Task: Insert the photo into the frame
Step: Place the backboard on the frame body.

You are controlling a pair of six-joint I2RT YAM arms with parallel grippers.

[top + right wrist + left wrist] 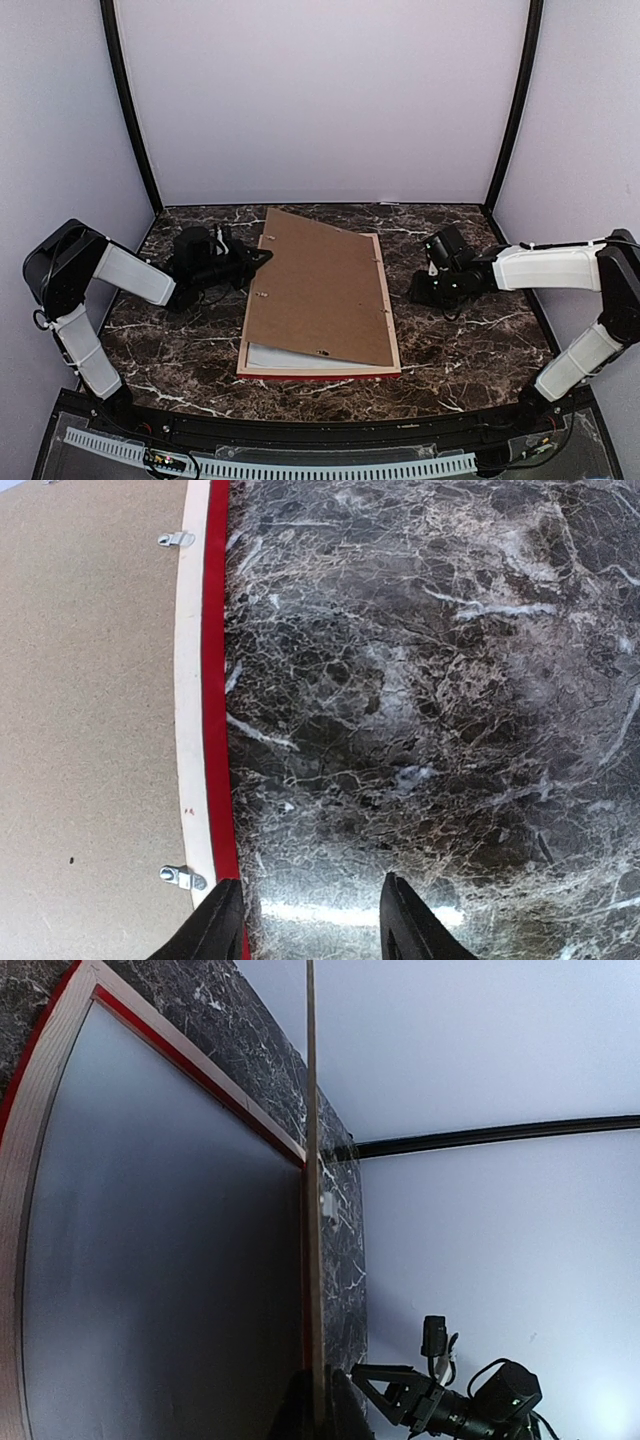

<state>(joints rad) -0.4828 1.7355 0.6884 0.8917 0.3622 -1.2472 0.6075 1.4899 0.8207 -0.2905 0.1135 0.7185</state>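
Note:
The frame (394,330) lies face down on the marble table, pale wood up, with its red front showing along the near edge. A brown backing board (320,290) rests skewed over it, its left side lifted. My left gripper (262,258) is shut on that left edge. In the left wrist view the board (314,1160) is edge-on between the fingers (345,1415). Beneath it, a pale grey sheet fills the frame (190,1052). The photo is out of view. My right gripper (415,290) (310,920) stands open over bare marble just right of the frame's rail (195,680), holding nothing.
A white sheet (275,357) peeks out under the board's near left corner. Metal turn clips (182,877) sit on the frame's right rail. Black posts and lilac walls close in the table (470,340) at the back and sides. The right arm's gripper (430,1400) shows across the board.

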